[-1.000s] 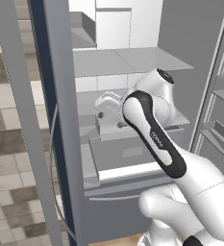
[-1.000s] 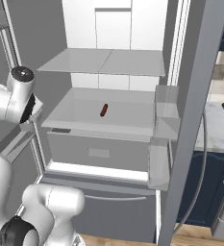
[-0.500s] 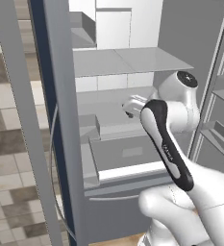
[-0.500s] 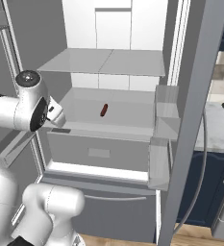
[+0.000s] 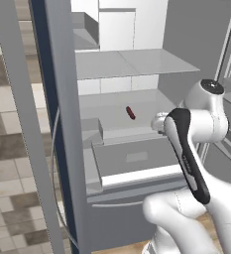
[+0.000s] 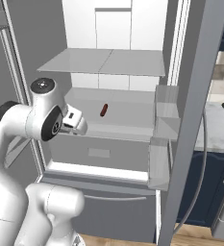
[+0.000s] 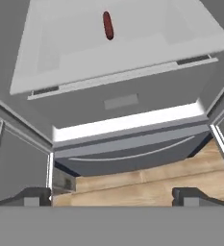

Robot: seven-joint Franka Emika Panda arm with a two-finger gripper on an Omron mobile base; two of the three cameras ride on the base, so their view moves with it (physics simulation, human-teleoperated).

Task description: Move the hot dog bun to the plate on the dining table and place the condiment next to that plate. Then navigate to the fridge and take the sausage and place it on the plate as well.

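Note:
The fridge (image 5: 137,62) stands open in front of me, white shelves inside. The sausage (image 5: 131,113), thin and dark red-brown, lies alone on the middle shelf (image 6: 128,103); it is the sausage (image 6: 104,110) in the right base view and the sausage (image 7: 108,25) near the top of the hand view. My gripper (image 7: 112,196) is open, its dark fingertips (image 7: 36,194) wide apart with nothing between them. It hangs in front of the fridge, short of the shelf and well apart from the sausage. The hot dog bun, plate, condiment and dining table are out of view.
A closed grey drawer (image 5: 137,158) sits under the sausage's shelf, with another shelf (image 6: 108,62) above it. Door bins (image 6: 164,115) jut out on the right door. The left door (image 5: 62,99) stands close beside the arm. Wood floor (image 7: 147,178) lies below; a marble worktop (image 6: 219,129) is to the right.
The arm has swung right, across the fridge opening. The hand no longer covers the sausage in the left base view. The jaws stayed open.

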